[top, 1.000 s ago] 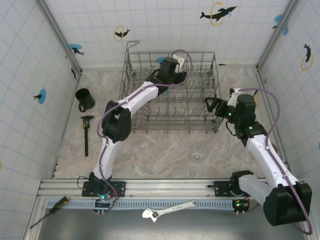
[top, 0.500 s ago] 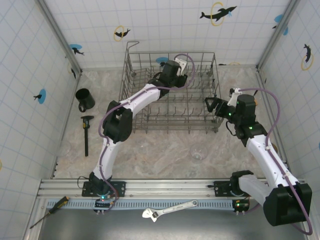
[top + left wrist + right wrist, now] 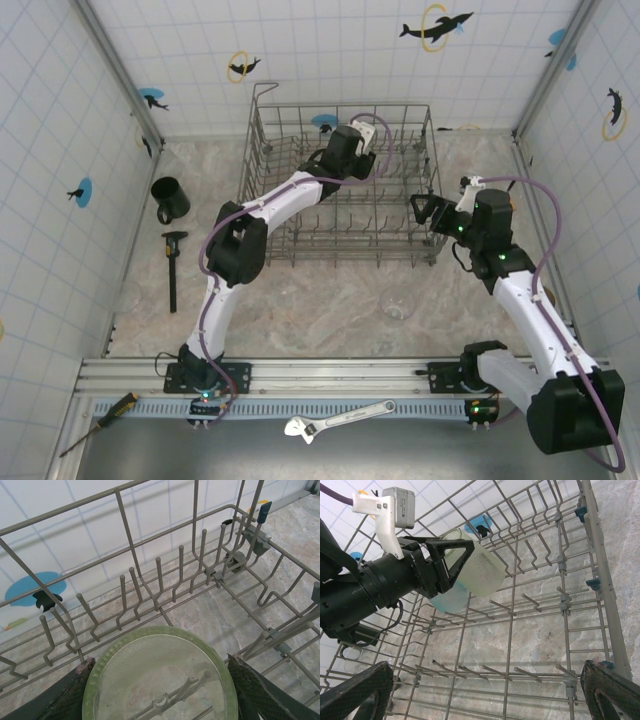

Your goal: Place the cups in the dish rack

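The grey wire dish rack (image 3: pixel 262 200) stands at the table's back. My left gripper (image 3: pixel 362 140) reaches over its back right part, shut on a pale green tumbler (image 3: pixel 160 672) that is tilted above the tines; the right wrist view shows the same tumbler (image 3: pixel 482 570) between the black fingers (image 3: pixel 455 560). A teal tumbler (image 3: pixel 447 600) sits just under it in the rack. My right gripper (image 3: pixel 424 211) hangs open at the rack's right side, its fingers (image 3: pixel 357 692) holding nothing. A black mug (image 3: pixel 170 198) stands at the left. A clear tumbler (image 3: pixel 397 305) is in front of the rack.
A black-handled tool (image 3: pixel 173 265) lies left of the rack, below the mug. A wrench (image 3: pixel 340 418) and a screwdriver (image 3: pixel 100 420) lie on the near rail. Tiled walls close in the table on three sides.
My left gripper has lowered the pale green tumbler slightly at the back of the rack. The right arm has not moved.
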Tool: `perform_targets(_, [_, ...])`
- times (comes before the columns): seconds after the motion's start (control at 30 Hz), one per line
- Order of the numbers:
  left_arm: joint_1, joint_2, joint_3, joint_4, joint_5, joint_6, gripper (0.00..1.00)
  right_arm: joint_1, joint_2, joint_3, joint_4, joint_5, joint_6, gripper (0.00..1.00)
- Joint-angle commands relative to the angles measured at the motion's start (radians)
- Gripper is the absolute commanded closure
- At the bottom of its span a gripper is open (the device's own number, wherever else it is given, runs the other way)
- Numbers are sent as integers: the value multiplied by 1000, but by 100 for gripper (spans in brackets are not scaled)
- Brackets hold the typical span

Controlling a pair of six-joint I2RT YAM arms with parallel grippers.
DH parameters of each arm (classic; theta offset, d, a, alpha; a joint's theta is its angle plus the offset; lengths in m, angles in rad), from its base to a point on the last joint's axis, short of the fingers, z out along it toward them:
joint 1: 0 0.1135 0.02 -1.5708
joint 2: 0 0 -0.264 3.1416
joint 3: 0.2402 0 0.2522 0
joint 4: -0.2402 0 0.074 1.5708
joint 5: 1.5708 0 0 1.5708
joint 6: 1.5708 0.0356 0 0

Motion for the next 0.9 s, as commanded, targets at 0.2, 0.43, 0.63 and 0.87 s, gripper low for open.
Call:
perform_targets(0.2, [-4,-30,-16,-11,-35,-15,3,4,-53,-34,-1,7,18,0])
perform_targets(0.43, [-9,-94,-29,-9,-24,-67,3,3,-62,-15,-21,-7,42,0])
perform_targets(0.63, [-16,-207,-106,24,25,-155,3,4,-71,4,-61,5,44,0])
perform_targets(0.87, [-16,-343,-192,32,54,-220,2,5,-63,45,-128,17,37,0])
